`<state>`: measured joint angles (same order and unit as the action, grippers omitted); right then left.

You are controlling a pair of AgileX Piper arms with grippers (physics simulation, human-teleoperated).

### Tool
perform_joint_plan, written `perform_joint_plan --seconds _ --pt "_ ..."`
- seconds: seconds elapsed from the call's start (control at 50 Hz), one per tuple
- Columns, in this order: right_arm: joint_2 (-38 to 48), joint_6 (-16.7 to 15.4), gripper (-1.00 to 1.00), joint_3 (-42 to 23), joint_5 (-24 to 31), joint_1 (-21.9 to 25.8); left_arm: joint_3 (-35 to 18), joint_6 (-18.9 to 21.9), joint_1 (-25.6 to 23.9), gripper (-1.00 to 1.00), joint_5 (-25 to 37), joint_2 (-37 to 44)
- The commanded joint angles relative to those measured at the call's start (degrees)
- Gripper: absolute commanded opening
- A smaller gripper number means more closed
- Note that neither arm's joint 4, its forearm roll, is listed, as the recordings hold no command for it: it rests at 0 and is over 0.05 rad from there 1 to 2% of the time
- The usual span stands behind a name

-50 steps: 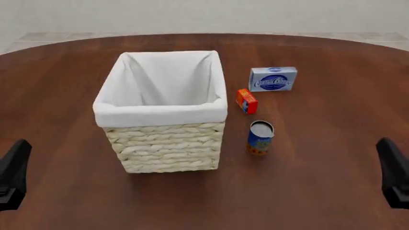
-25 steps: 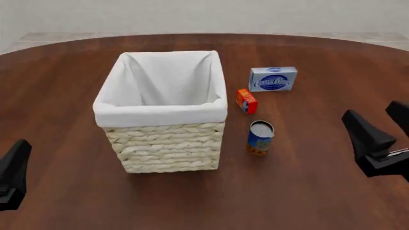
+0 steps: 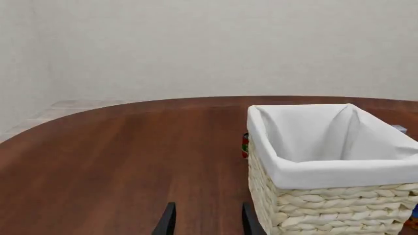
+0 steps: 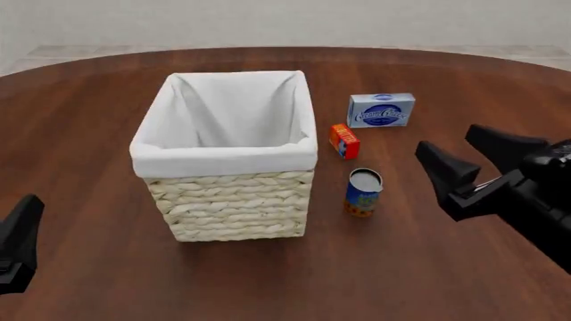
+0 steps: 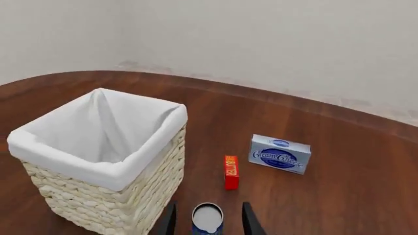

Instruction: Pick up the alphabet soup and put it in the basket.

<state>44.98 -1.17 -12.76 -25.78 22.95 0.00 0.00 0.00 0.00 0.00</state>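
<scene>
The alphabet soup (image 4: 363, 192) is seen upright on the table (image 4: 428, 267), a little right of centre in the front view, just beside the lower right corner of the basket (image 4: 234, 200) but apart from it. Its silvery-white top faces up; the blue label with orange-red lower band is visible. In the right wrist view the can (image 5: 207, 219) is found at the bottom edge of the frame, framed between the two dark fingertips.

The basket is observed left of centre in the front view, upright, its white cloth lining folded over the rim; nothing can be made out inside it. A small orange-red box (image 4: 344, 140) stands above the can in the frame, near the basket's right side. A flat blue-and-white box (image 4: 381, 110) lies further up and to the right, well apart from the can.

The right gripper (image 4: 464, 157) is noted at the right side of the front view, fingers spread apart, nothing between them, clear of the can and to its right. The left gripper (image 3: 206, 219) is recorded at the lower left corner of the front view; its fingers appear parted in the left wrist view, nothing held, the basket (image 3: 326, 196) to the lower right of that frame.
</scene>
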Motion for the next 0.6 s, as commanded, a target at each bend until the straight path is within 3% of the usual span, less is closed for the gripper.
perform_joint_plan --seconds 0.02,0.32,0.6 --pt "7.73 -1.12 1.00 -1.74 -1.06 2.81 0.00 0.00 0.00 1.00 0.00 0.00" --pt "16.66 -3.41 1.00 -2.04 -2.18 2.16 0.00 0.00 0.00 1.00 0.00 0.00" --pt "24.72 -1.77 1.00 -2.81 -3.65 1.40 0.00 0.00 0.00 1.00 0.00 0.00"
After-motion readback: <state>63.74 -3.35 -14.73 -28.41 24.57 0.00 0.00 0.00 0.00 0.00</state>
